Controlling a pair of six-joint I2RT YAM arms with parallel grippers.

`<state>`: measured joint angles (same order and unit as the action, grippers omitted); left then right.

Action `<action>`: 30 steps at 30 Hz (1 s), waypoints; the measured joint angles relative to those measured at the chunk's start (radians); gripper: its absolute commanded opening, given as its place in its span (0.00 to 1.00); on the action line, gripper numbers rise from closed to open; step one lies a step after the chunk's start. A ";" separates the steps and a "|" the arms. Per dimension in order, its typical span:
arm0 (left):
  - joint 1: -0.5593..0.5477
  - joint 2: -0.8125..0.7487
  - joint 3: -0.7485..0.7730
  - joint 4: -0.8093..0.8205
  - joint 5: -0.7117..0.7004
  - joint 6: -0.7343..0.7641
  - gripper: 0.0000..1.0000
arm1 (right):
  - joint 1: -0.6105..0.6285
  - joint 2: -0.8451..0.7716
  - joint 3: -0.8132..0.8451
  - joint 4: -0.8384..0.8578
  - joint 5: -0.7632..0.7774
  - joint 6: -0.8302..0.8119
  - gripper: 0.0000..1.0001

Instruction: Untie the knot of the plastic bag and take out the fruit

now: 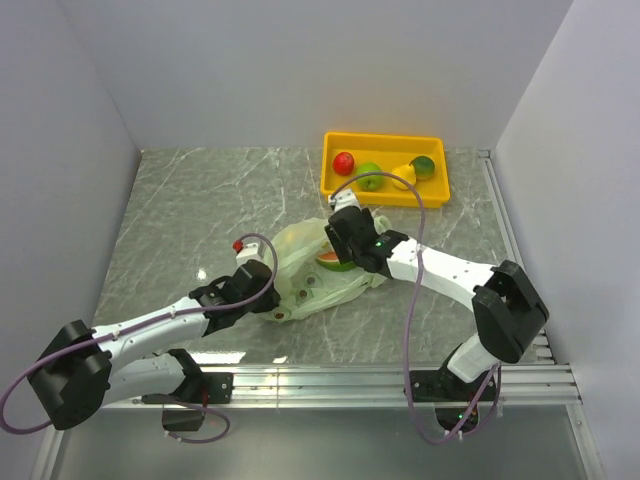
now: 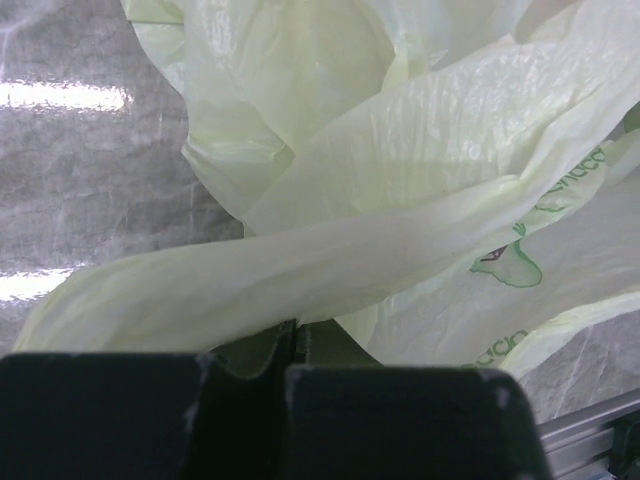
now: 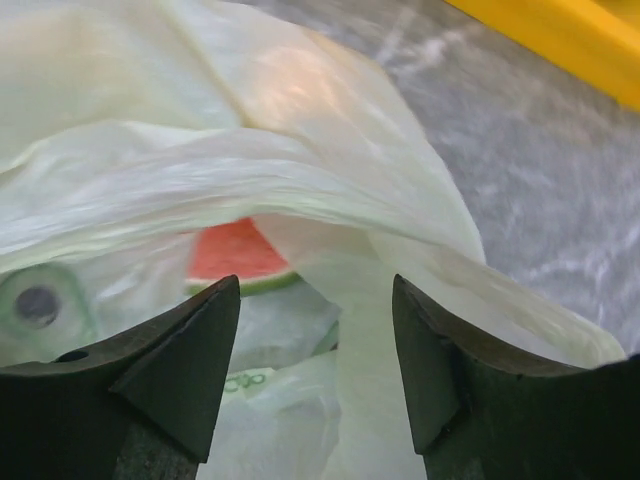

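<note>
The pale green plastic bag lies crumpled mid-table with its mouth open; no knot shows. My left gripper is shut on a fold of the bag's near-left edge; in the left wrist view the jaws meet under the bag. My right gripper is open at the bag's mouth. In the right wrist view its fingertips straddle a bag fold, with a red, green-rinded watermelon slice inside the bag. The slice also shows from above.
A yellow tray at the back right holds a red apple, a green apple, a yellow pear and a green citrus. Its edge shows in the right wrist view. Grey walls enclose the marble table.
</note>
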<state>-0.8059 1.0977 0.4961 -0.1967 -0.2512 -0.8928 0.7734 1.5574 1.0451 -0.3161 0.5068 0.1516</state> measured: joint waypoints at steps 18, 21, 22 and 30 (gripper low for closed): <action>-0.001 0.020 0.057 -0.037 -0.001 0.008 0.01 | -0.002 0.270 0.148 -0.035 -0.348 -0.427 0.81; -0.001 0.026 0.063 -0.049 -0.002 0.008 0.01 | -0.011 0.329 0.187 -0.048 -0.383 -0.443 0.78; -0.001 0.026 0.063 -0.054 -0.002 0.008 0.01 | -0.017 0.345 0.196 -0.053 -0.396 -0.446 0.77; -0.001 0.026 0.064 -0.064 -0.010 0.008 0.01 | -0.034 0.348 0.203 -0.074 -0.479 -0.435 0.44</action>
<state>-0.8066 1.1233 0.5598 -0.2611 -0.2615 -0.8852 0.7391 1.9053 1.2484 -0.3901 0.0277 -0.2836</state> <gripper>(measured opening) 0.014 0.565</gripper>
